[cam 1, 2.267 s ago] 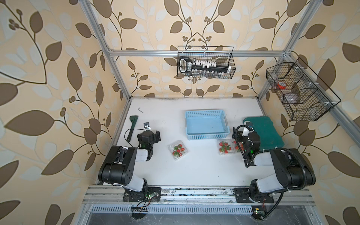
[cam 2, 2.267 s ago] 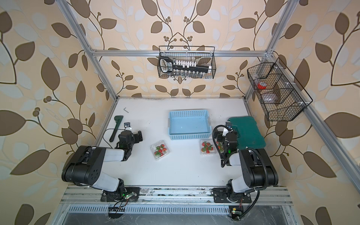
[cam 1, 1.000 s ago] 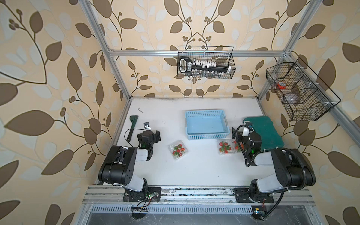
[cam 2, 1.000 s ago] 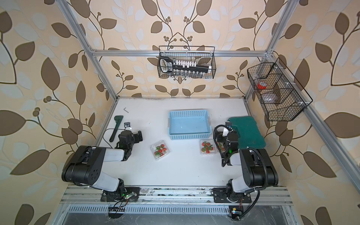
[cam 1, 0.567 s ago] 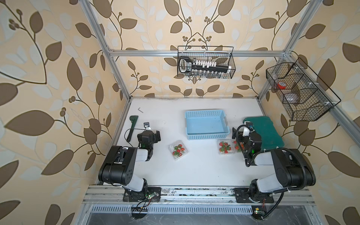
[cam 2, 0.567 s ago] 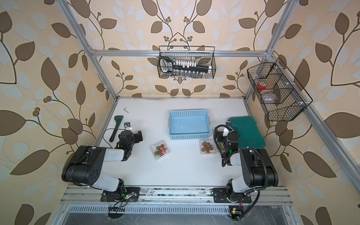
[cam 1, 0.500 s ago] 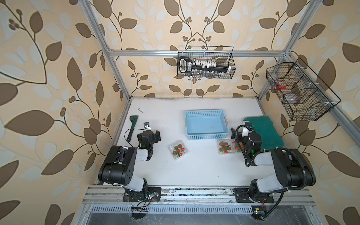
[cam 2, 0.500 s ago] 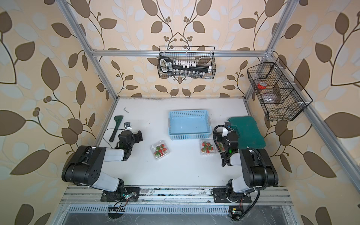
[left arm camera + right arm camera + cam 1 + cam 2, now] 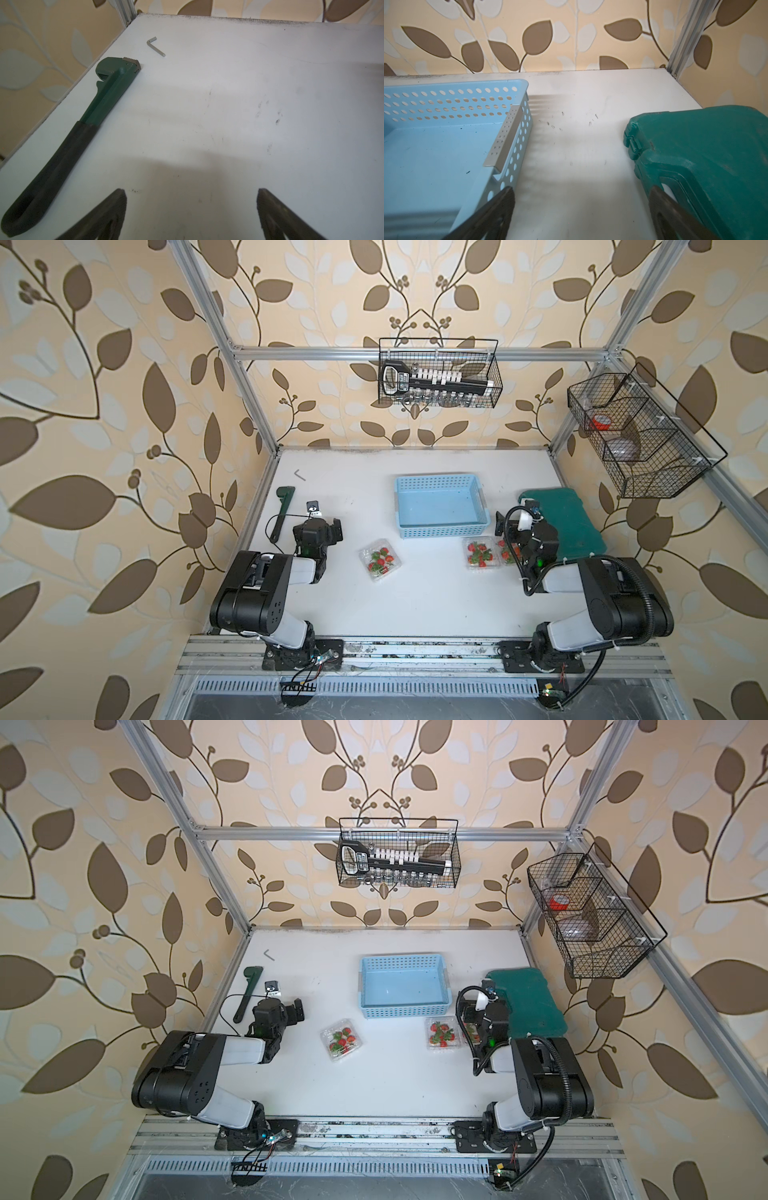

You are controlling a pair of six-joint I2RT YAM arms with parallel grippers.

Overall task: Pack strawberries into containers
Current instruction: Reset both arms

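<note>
Three clear containers lie on the white table in both top views, each holding red strawberries. One container (image 9: 380, 561) (image 9: 341, 1040) sits near the middle, its strawberries (image 9: 381, 562) showing through the plastic. A second container (image 9: 481, 553) (image 9: 444, 1033) lies in front of the blue basket. The third container (image 9: 508, 551) is partly hidden behind my right arm. My left gripper (image 9: 322, 529) (image 9: 191, 192) is open and empty, low over bare table left of the middle container. My right gripper (image 9: 513, 526) (image 9: 581, 190) is open and empty between the basket and the green case, just behind the right-hand containers.
An empty light blue perforated basket (image 9: 436, 480) (image 9: 456, 85) stands at the table's centre back. A green case (image 9: 561, 518) (image 9: 706, 149) lies at the right. A green pipe wrench (image 9: 282, 510) (image 9: 99, 104) and an Allen key (image 9: 300, 475) (image 9: 155, 46) lie at the left. Black wire baskets (image 9: 438, 373) (image 9: 636, 435) hang on the frame.
</note>
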